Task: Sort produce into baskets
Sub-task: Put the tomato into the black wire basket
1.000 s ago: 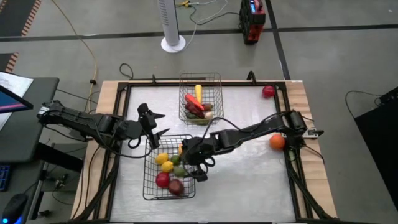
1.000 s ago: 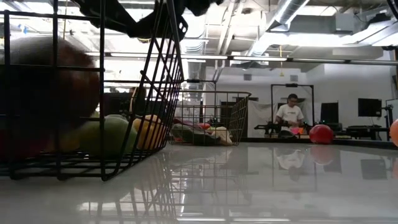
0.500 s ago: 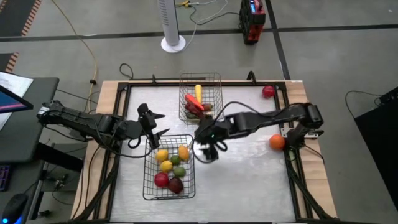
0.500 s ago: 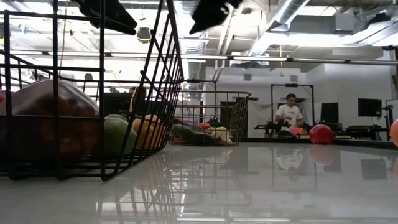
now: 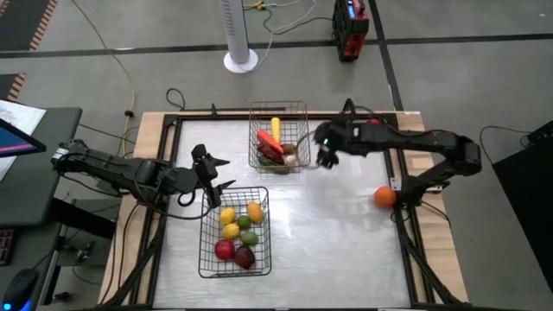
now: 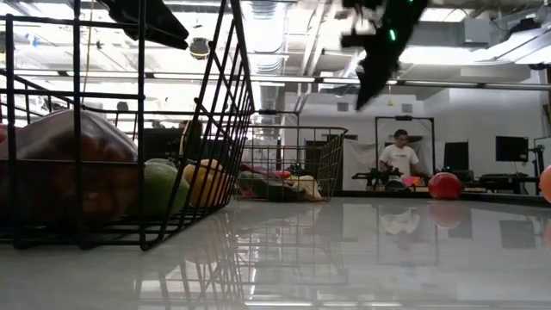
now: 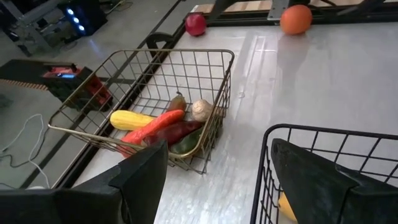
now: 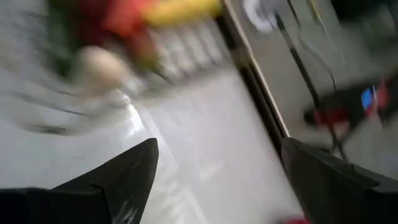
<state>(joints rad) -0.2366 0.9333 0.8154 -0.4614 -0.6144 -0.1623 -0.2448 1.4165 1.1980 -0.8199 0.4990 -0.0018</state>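
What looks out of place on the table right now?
Two pieces lie loose outside the baskets: an orange at the table's right edge and a red apple near the far right corner. Both baskets stand upright, nothing spilled.

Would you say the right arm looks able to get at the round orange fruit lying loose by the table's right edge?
Probably yes: the round orange fruit lies alone on bare table, and the open, empty right gripper hangs nearby with nothing between them.

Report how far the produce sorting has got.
Mostly done. The near black wire basket holds round fruit; the far wire basket holds vegetables. Neither gripper holds anything: the open right gripper is beside the far basket, and the open left gripper waits by the near one. Left: the red apple and orange on the table.
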